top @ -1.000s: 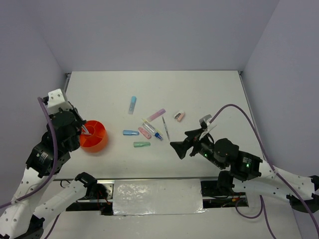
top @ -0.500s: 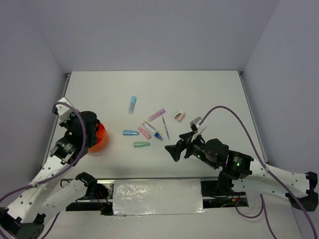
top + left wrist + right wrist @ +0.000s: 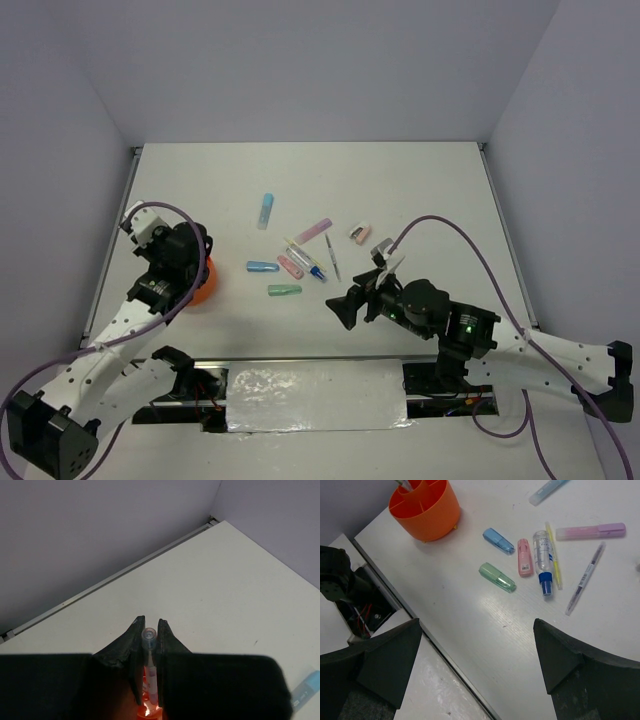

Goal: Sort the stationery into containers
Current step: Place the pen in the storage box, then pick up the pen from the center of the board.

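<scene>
My left gripper (image 3: 149, 622) is shut on a clear pen (image 3: 149, 635) with a pinkish barrel, held upright, its lower end down in the orange cup (image 3: 144, 709). From above, the left gripper (image 3: 186, 262) covers most of the orange cup (image 3: 207, 282). My right gripper (image 3: 476, 624) is open and empty, near the table's front edge. Ahead of it lie a green capsule (image 3: 497, 576), a blue capsule (image 3: 498, 539), a pink capsule (image 3: 524, 563), a clear blue-tipped pen (image 3: 543, 555) and a grey pen (image 3: 585, 578).
A pink highlighter (image 3: 314, 231), a light blue piece (image 3: 265, 210) and a peach piece (image 3: 360, 234) lie farther back. The cup (image 3: 425, 507) has inner dividers and holds some pens. The table's front edge (image 3: 415, 617) runs just under the right gripper.
My left arm has swung right and turned over the orange cup, now hiding most of it. My right gripper has moved left, closer to the loose stationery.
</scene>
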### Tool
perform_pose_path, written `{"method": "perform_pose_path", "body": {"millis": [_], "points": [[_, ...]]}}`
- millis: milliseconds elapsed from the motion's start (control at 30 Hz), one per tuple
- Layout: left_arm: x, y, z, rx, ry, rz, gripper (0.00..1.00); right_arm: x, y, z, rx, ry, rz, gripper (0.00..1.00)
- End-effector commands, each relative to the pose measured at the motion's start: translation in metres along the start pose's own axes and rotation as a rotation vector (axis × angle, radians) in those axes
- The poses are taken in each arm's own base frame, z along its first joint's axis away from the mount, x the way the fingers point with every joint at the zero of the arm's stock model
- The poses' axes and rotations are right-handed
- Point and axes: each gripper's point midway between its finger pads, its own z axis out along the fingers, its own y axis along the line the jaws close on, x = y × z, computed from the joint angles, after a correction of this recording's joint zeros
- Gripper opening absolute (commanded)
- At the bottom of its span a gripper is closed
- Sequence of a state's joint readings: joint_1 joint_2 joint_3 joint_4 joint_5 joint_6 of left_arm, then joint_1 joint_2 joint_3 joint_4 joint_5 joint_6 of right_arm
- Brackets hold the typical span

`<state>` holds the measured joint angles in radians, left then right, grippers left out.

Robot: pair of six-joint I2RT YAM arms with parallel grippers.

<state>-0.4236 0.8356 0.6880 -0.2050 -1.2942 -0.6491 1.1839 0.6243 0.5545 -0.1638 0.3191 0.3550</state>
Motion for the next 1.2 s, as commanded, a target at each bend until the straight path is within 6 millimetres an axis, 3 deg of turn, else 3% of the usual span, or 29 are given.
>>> {"method": "perform_pose_path", "body": {"millis": [0, 100, 167, 200, 267, 300, 400, 500, 567, 600, 667, 733, 767, 833, 867, 900, 967, 1000, 1033, 1067, 1100, 1133, 1167], "points": [[0.002, 0.002, 0.005, -0.026, -0.014, -0.075, 0.12, -0.013, 0.008, 0.002, -0.030, -0.047, 0.026, 1.00], [0.010, -0.001, 0.007, 0.006, 0.012, -0.076, 0.22, -0.013, 0.008, 0.004, -0.026, -0.042, 0.025, 1.00], [0.012, -0.001, 0.007, 0.013, 0.024, -0.066, 0.40, -0.014, 0.009, 0.004, -0.027, -0.043, 0.025, 1.00], [0.013, -0.003, 0.006, 0.026, 0.035, -0.064, 0.55, -0.013, 0.008, 0.005, -0.022, -0.039, 0.025, 1.00], [0.013, -0.006, 0.005, 0.040, 0.054, -0.047, 0.71, -0.015, 0.009, 0.005, -0.022, -0.040, 0.024, 1.00], [0.013, -0.008, 0.004, 0.049, 0.064, -0.048, 0.87, -0.014, 0.009, 0.006, -0.022, -0.036, 0.024, 1.00], [0.017, -0.016, 0.000, 0.086, 0.125, -0.023, 0.99, -0.014, 0.007, 0.009, -0.005, -0.025, 0.028, 1.00], [0.011, -0.027, -0.009, 0.148, 0.189, -0.005, 0.99, -0.008, -0.004, 0.018, 0.059, 0.021, 0.044, 1.00], [0.002, -0.049, -0.023, 0.290, 0.264, 0.019, 0.99, 0.002, -0.024, 0.031, 0.120, 0.096, 0.086, 1.00], [-0.014, -0.062, -0.031, 0.360, 0.281, 0.000, 0.99, 0.004, -0.030, 0.034, 0.129, 0.116, 0.104, 1.00], [-0.019, -0.081, -0.054, 0.526, 0.359, 0.036, 0.99, 0.010, -0.049, 0.043, 0.172, 0.144, 0.151, 1.00], [-0.042, -0.095, -0.074, 0.666, 0.372, 0.042, 0.99, 0.011, -0.070, 0.050, 0.239, 0.157, 0.170, 0.99], [-0.044, -0.105, -0.091, 0.784, 0.400, 0.067, 0.99, 0.026, -0.085, 0.057, 0.305, 0.220, 0.160, 0.97], [-0.062, -0.113, -0.111, 0.912, 0.406, 0.083, 0.99, 0.023, -0.099, 0.066, 0.380, 0.277, 0.149, 0.92], [-0.061, -0.119, -0.129, 1.026, 0.432, 0.125, 0.99, 0.040, -0.108, 0.076, 0.423, 0.352, 0.126, 0.84], [-0.069, -0.121, -0.139, 1.086, 0.437, 0.132, 0.99, 0.030, -0.109, 0.085, 0.437, 0.348, 0.120, 0.81], [-0.069, -0.122, -0.168, 1.254, 0.464, 0.179, 0.99, 0.050, -0.123, 0.098, 0.496, 0.435, 0.099, 0.75], [-0.070, -0.118, -0.177, 1.309, 0.458, 0.182, 0.99, 0.042, -0.123, 0.108, 0.501, 0.429, 0.096, 0.74], [-0.069, -0.116, -0.186, 1.360, 0.465, 0.196, 0.99, 0.046, -0.128, 0.113, 0.521, 0.456, 0.093, 0.72], [-0.070, -0.110, -0.204, 1.466, 0.462, 0.218, 0.99, 0.062, -0.137, 0.121, 0.552, 0.508, 0.083, 0.69], [-0.065, -0.105, -0.213, 1.513, 0.476, 0.231, 0.99, 0.054, -0.137, 0.131, 0.552, 0.501, 0.084, 0.68], [-0.064, -0.101, -0.221, 1.564, 0.469, 0.239, 0.99, 0.070, -0.145, 0.137, 0.575, 0.557, 0.076, 0.65], [-0.062, -0.090, -0.236, 1.639, 0.469, 0.228, 0.99, 0.064, -0.149, 0.143, 0.588, 0.552, 0.080, 0.64]]}}
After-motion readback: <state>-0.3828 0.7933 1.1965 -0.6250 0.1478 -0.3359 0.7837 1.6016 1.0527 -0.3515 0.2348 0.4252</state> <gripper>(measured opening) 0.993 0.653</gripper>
